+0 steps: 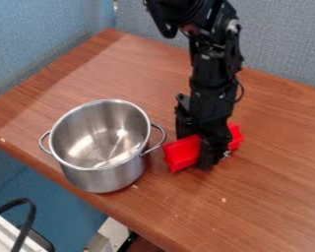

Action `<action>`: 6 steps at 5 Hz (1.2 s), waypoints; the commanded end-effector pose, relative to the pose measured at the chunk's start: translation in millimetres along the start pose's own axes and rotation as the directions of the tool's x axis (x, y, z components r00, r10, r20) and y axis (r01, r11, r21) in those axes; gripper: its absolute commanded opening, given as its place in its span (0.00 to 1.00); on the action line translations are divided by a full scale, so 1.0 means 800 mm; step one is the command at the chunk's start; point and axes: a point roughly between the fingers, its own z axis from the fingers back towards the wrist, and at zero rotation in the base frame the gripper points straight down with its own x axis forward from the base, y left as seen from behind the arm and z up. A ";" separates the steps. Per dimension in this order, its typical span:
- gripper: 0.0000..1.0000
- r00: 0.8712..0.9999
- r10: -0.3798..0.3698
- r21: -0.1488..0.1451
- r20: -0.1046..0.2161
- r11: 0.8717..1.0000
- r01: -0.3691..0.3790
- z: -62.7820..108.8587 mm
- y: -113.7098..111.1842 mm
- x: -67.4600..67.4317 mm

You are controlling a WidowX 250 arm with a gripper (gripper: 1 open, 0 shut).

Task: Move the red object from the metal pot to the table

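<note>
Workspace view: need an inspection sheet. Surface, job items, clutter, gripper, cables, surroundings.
Surface: reddish-brown wood-grain table, no spill seen
Job items: red block at the table, beside the pot, partly hidden by the gripper; metal pot upright near the edge, no block seen inside
Clutter: nothing seen on the tabletop
Gripper: black gripper down at the block; grip can't be confirmed
Cables: black cable or tube curving at lower left, off the table
Surroundings: blue-grey textured backdrop
</note>
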 end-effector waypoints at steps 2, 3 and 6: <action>0.00 0.998 -0.016 0.015 0.056 1.000 0.015 0.022 -0.004 0.002; 0.00 0.998 -0.018 0.011 0.056 1.000 0.017 0.022 -0.006 0.000; 1.00 0.998 -0.029 0.017 0.053 0.999 0.028 0.016 -0.007 -0.004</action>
